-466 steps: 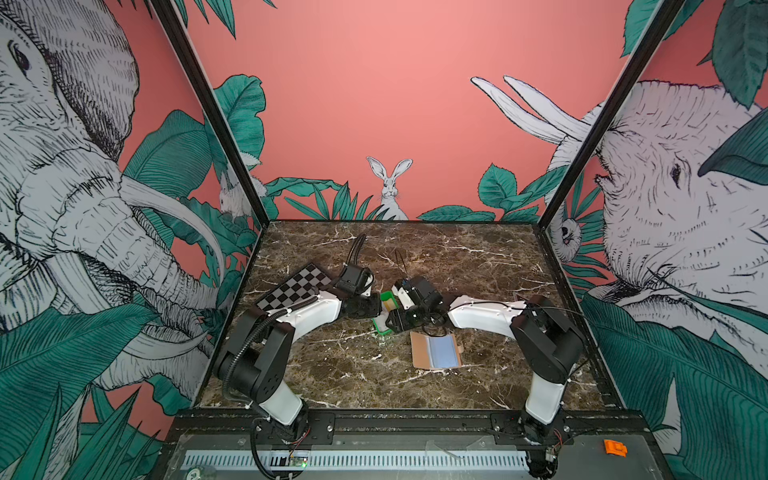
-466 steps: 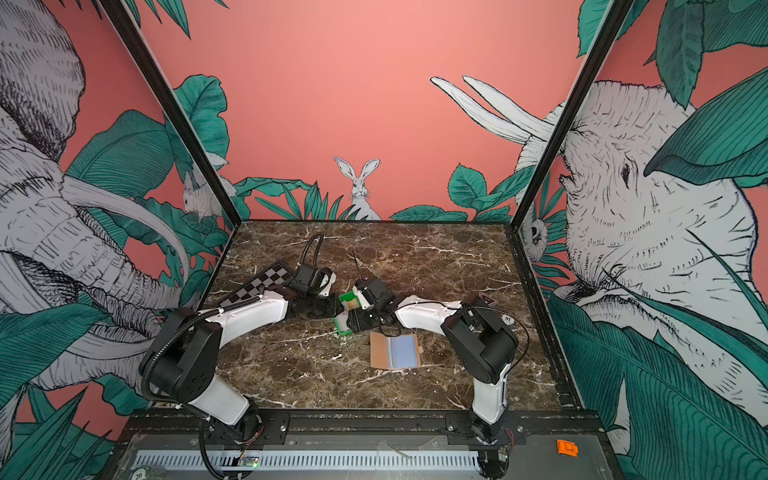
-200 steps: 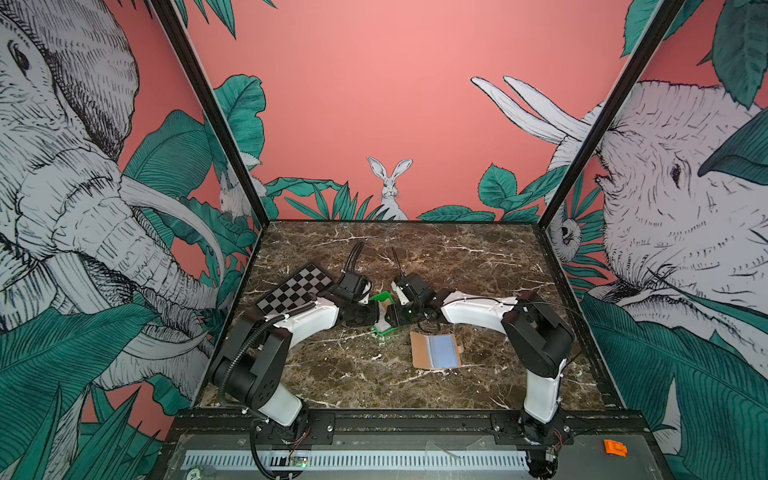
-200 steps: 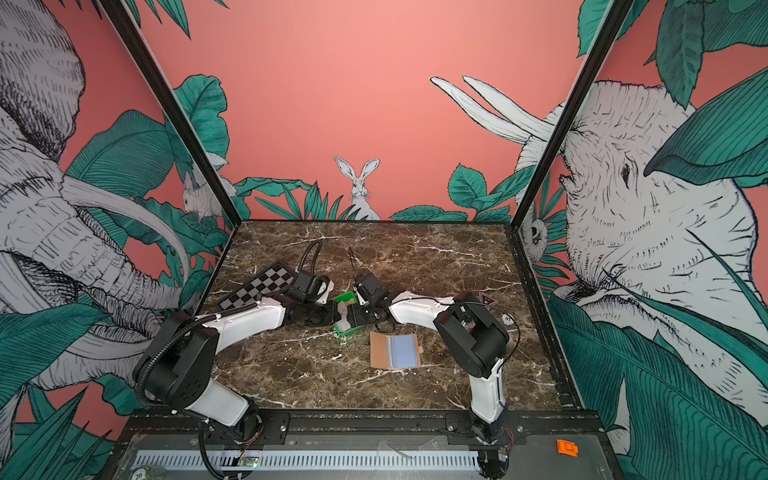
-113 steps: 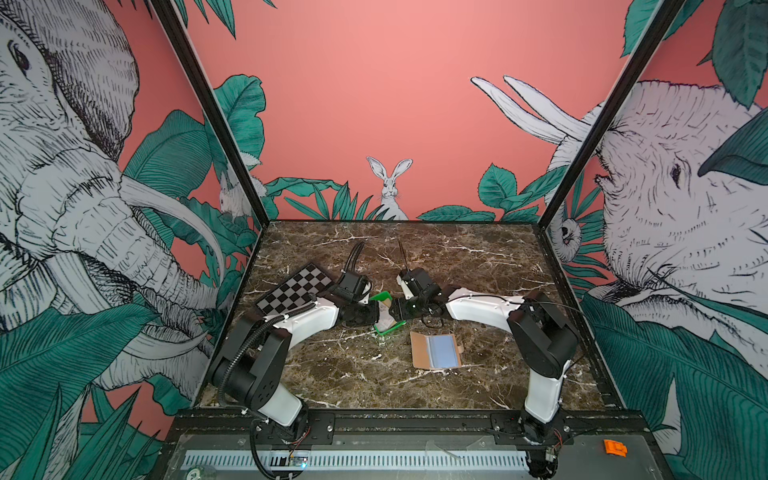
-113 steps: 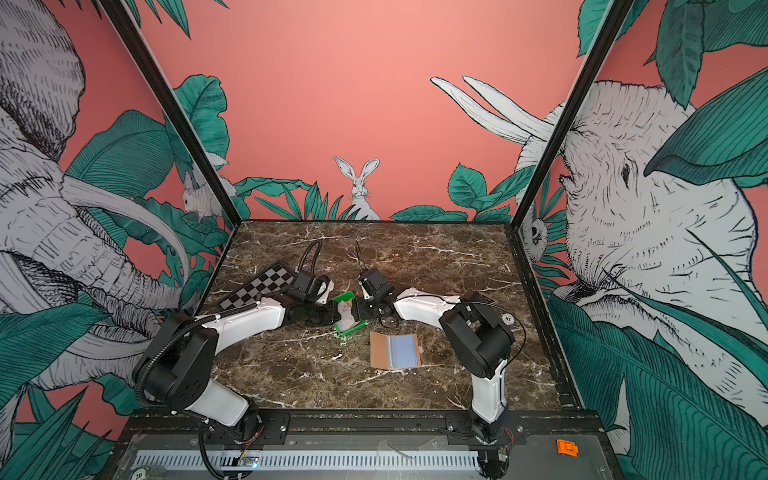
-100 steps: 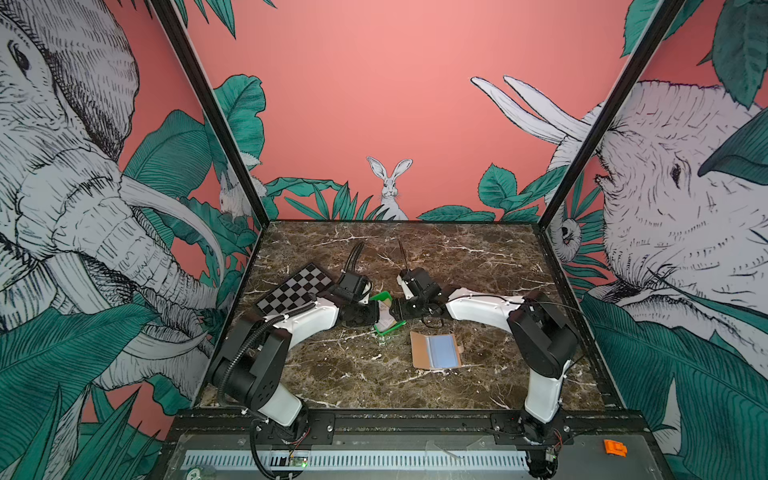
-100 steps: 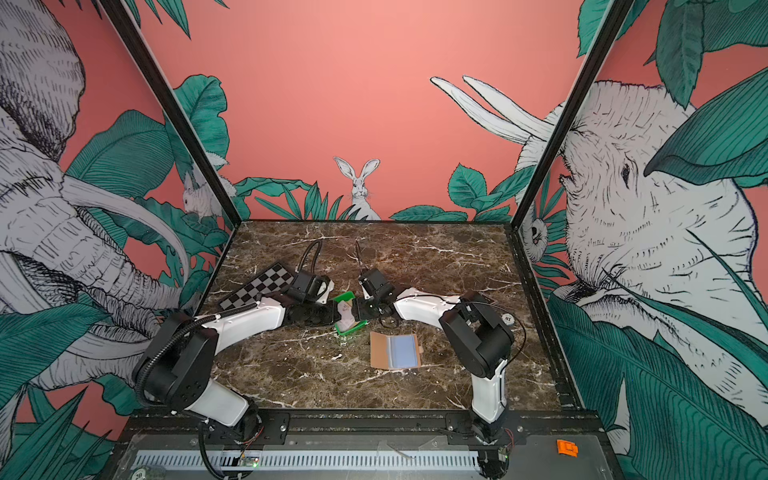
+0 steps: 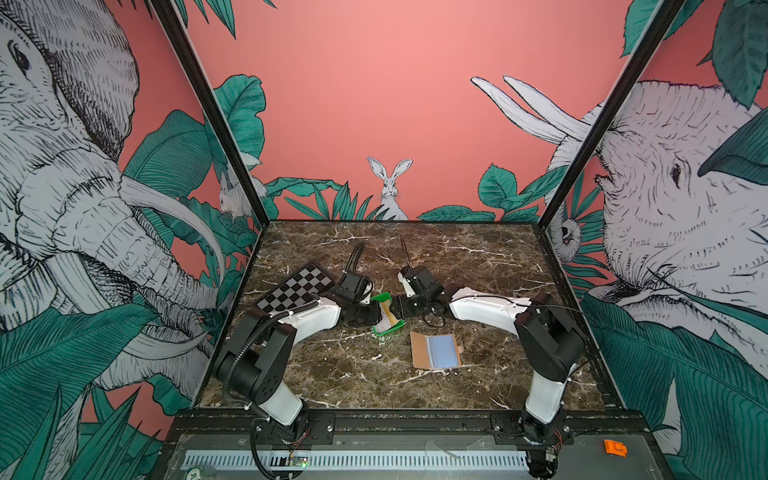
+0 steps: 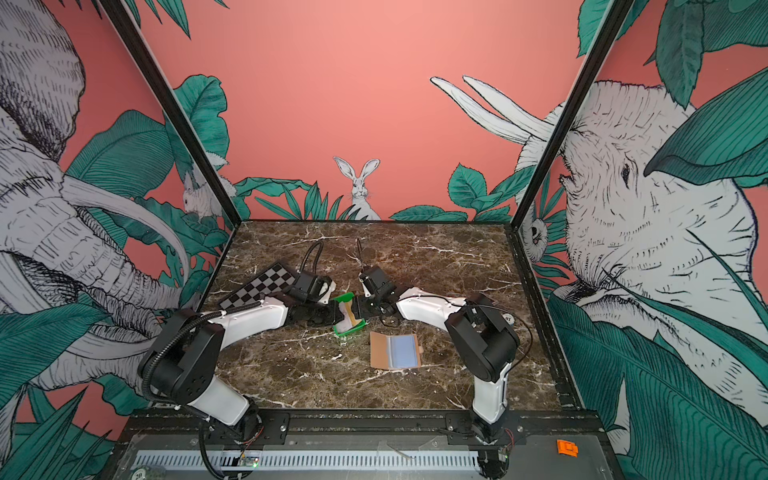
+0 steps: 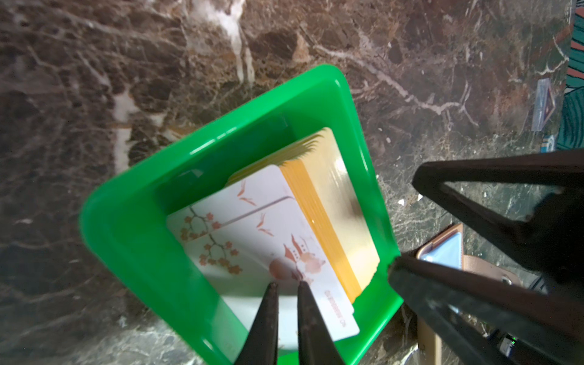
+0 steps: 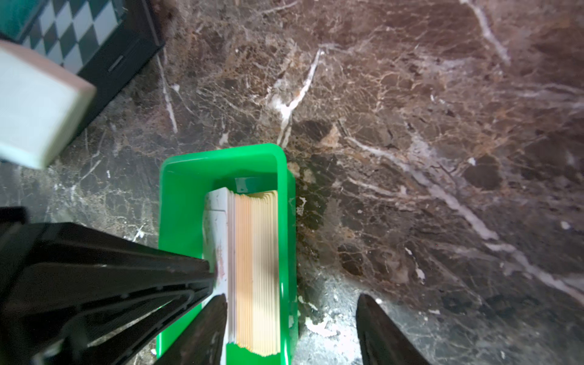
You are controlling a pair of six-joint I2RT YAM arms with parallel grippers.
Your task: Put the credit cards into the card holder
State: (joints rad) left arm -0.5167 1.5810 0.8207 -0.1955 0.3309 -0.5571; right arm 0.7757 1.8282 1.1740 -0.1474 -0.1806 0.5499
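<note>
The credit cards (image 11: 252, 227) stand on edge in a small green tray (image 11: 132, 221). Two white printed cards lean off a thick yellow-edged stack (image 12: 256, 252). My left gripper (image 11: 287, 284) reaches into the tray from the left in both top views. Its fingers are almost together, with the tips against the front white card and nothing between them. My right gripper (image 12: 292, 298) is open. Both fingers are held above the table at the tray's right edge. The card holder (image 9: 434, 350) lies open and flat nearer the front, blue sleeves up.
A black-and-white checkered board (image 9: 297, 289) lies at the back left behind my left arm. The green tray (image 10: 345, 297) sits mid-table between both wrists. The marble table (image 10: 291, 374) ends at black frame posts and printed walls. The card holder (image 10: 395, 351) lies right of centre.
My right gripper has shifted slightly back and is still moving, raised at the tray's right edge. The left gripper has stayed at the tray, its fingers closing a hair.
</note>
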